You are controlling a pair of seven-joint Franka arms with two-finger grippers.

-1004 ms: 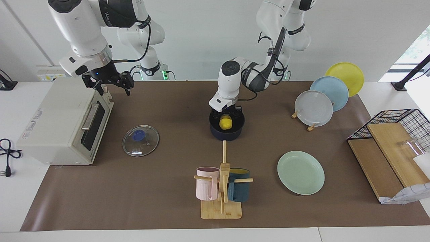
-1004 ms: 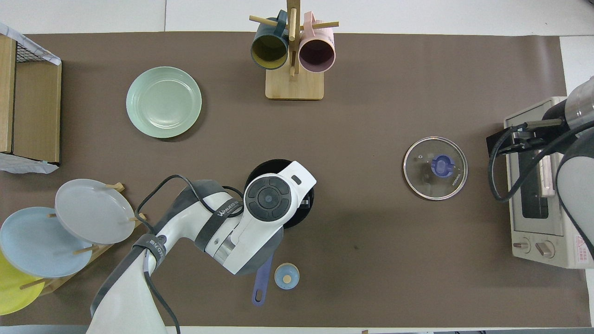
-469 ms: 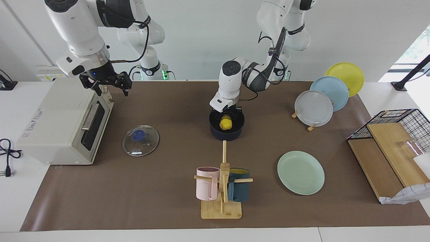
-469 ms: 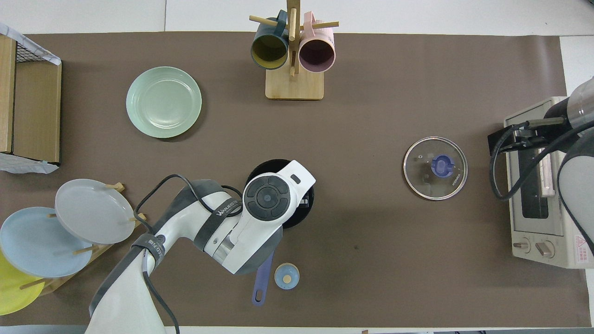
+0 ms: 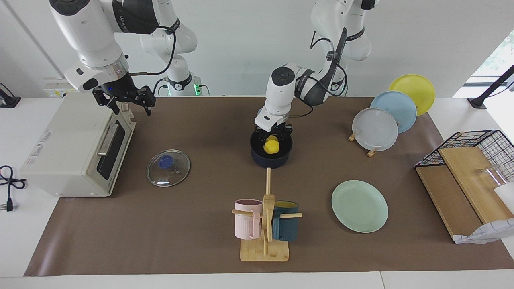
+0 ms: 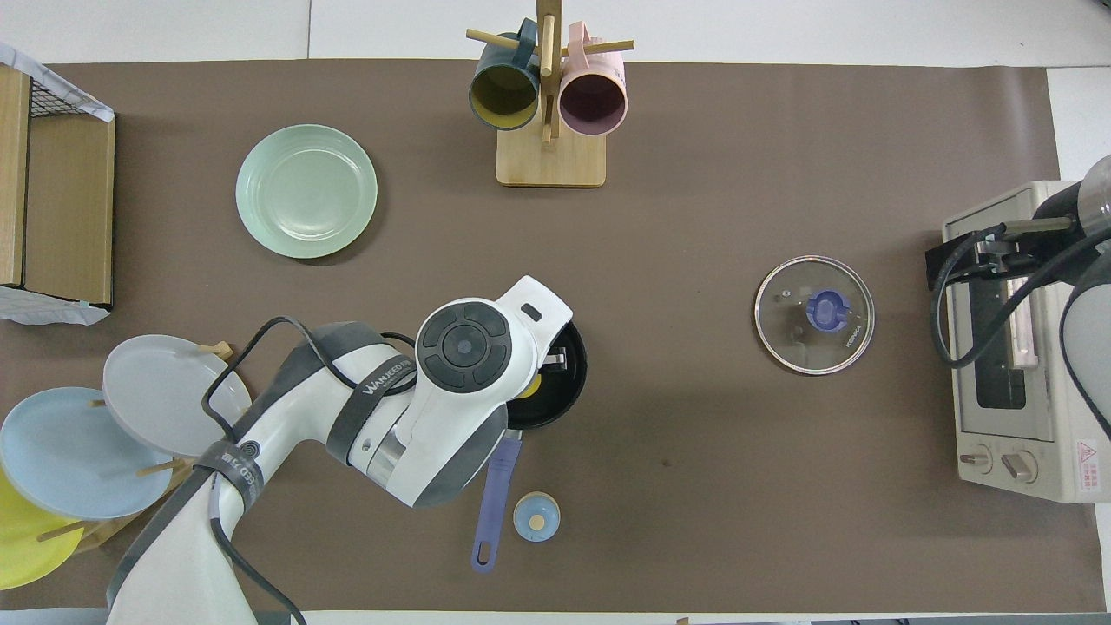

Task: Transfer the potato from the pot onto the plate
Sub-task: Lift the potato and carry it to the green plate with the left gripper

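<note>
The left arm, the big white one reaching in over the middle of the brown table mat (image 5: 200, 237), has lifted and swung a little toward its own end of the table since a moment ago. Its wrist sits higher than it did, and from above more of the pot's mouth now shows.

Under it stands the dark navy-blue round saucepan (image 5: 271, 159) with the black inside and long blue handle (image 6: 491, 510), in the same place as before. The pale mint-green round plate (image 5: 359, 206) lies farther from the robots, toward the left arm's end, bare.

The left gripper (image 5: 272, 138) has closed on the small glossy yellow lumpy potato (image 5: 272, 146), and the potato now rides about level with the pot's rim, slightly higher than half a second back. So I'd say the grasp is done and the lift has just begun; the carry to the plate remains.

The right arm waits with its right gripper (image 5: 127, 103) spread open above the cream toaster oven (image 5: 68, 148), at the right arm's end, drifted a touch.
</note>
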